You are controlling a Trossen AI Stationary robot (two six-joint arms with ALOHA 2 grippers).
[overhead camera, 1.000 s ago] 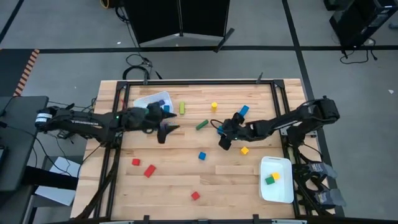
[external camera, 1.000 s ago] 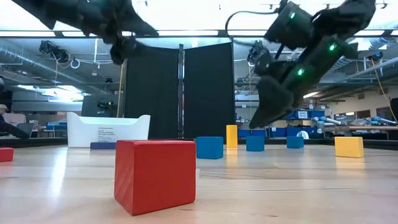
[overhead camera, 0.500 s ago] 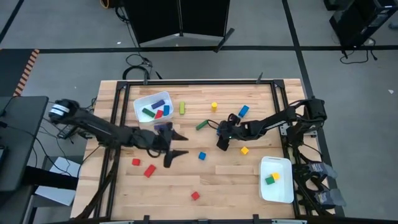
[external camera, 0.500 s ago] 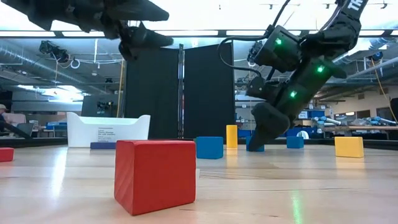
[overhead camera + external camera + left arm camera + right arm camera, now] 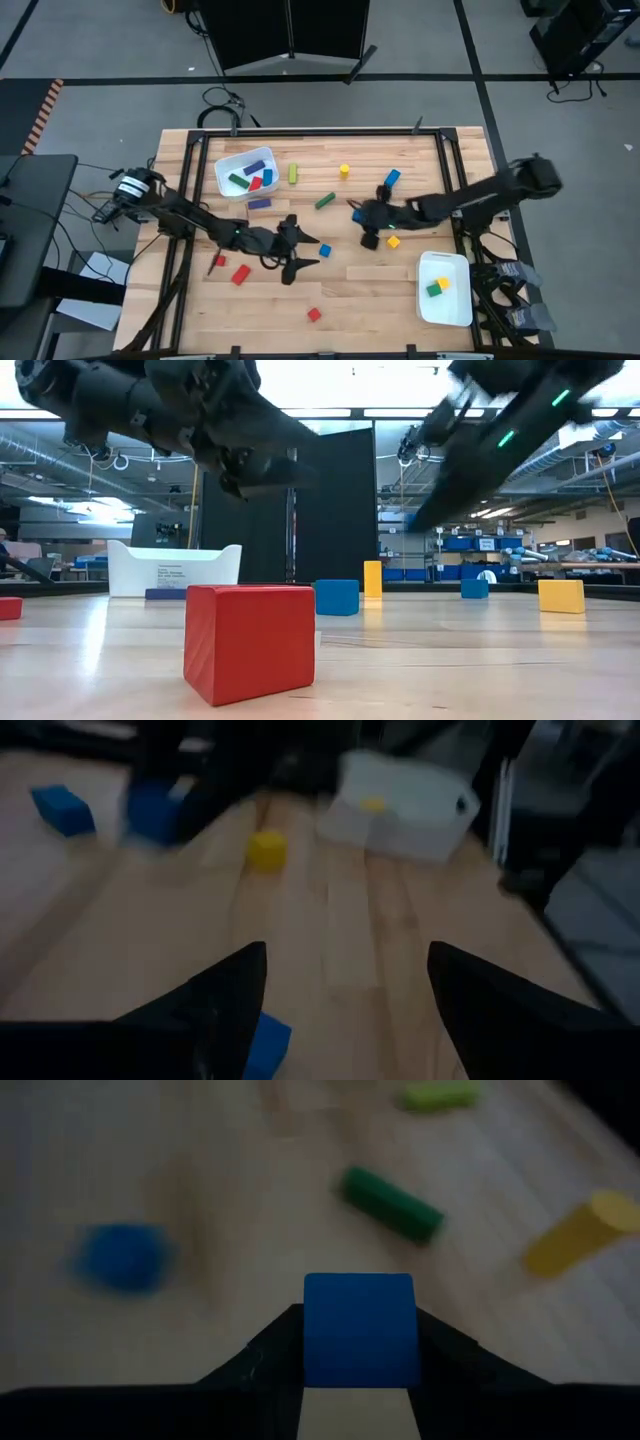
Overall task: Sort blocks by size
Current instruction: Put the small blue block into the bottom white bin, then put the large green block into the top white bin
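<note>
Blocks lie scattered over the tabletop (image 5: 400, 290), several in the far white tray (image 5: 226, 165), two in the near white tray (image 5: 445, 300); the right gripper (image 5: 358, 1380) near mid-table has its jaws clamped on a blue cube (image 5: 359, 1328); the left gripper (image 5: 300, 255) hangs with jaws spread wide just beside another blue cube (image 5: 324, 250).

Grey floor (image 5: 100, 40) — black partition (image 5: 290, 510) behind table.

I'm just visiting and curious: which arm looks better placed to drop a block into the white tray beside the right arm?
The right. Its gripper already grips a blue cube, near the white tray; the left gripper is open and empty.
</note>
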